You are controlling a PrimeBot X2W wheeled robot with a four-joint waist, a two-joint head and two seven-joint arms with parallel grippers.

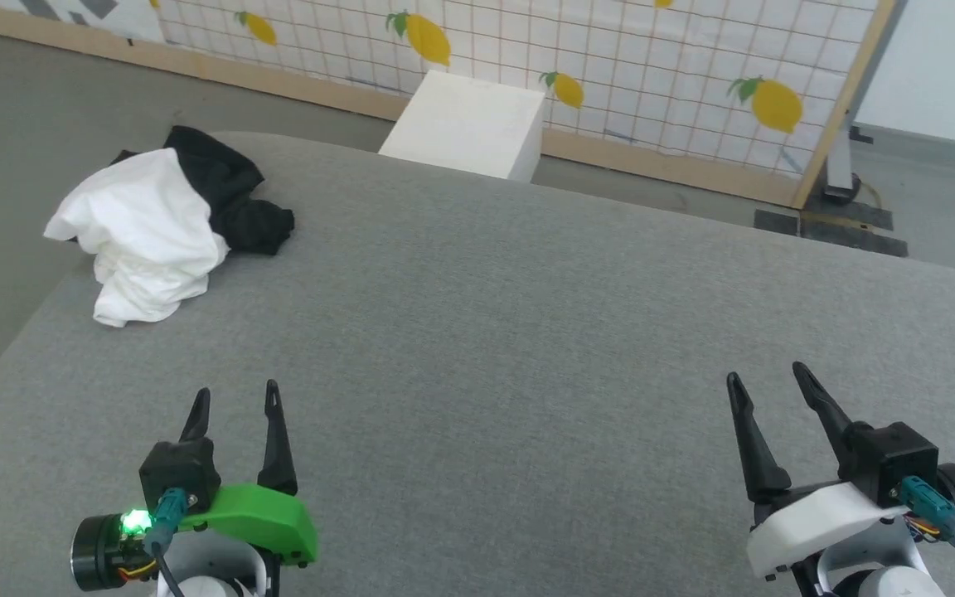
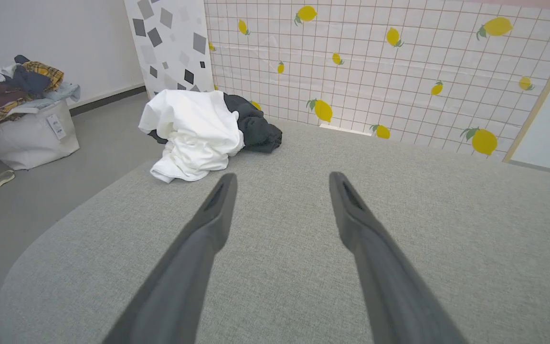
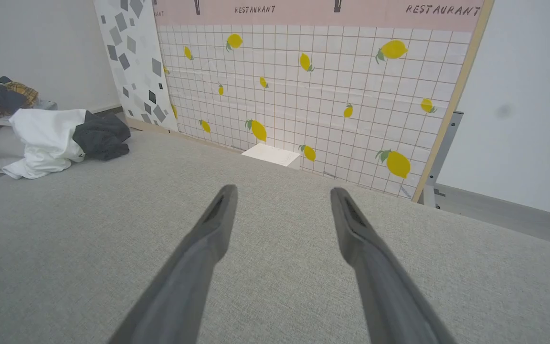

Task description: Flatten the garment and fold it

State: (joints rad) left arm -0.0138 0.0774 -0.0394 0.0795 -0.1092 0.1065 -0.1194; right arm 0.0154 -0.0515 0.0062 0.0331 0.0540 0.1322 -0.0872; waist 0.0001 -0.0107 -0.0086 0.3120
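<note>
Lying crumpled, the garment [image 1: 142,224] sits near a clothes basket [image 2: 29,141].

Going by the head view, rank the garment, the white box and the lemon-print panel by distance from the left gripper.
From the left gripper:
1. garment, on the table, far-left corner.
2. white box, beyond the far edge.
3. lemon-print panel, behind the box.

Count: 1 garment [image 1: 146,224], 1 table [image 1: 477,348], 2 grippers (left gripper [image 1: 236,388], right gripper [image 1: 763,371]), 1 white box [image 1: 469,124], 1 laundry bin [image 2: 31,141], 2 wall panels (lemon panel [image 2: 399,86], speckled panel [image 2: 170,48]).
</note>
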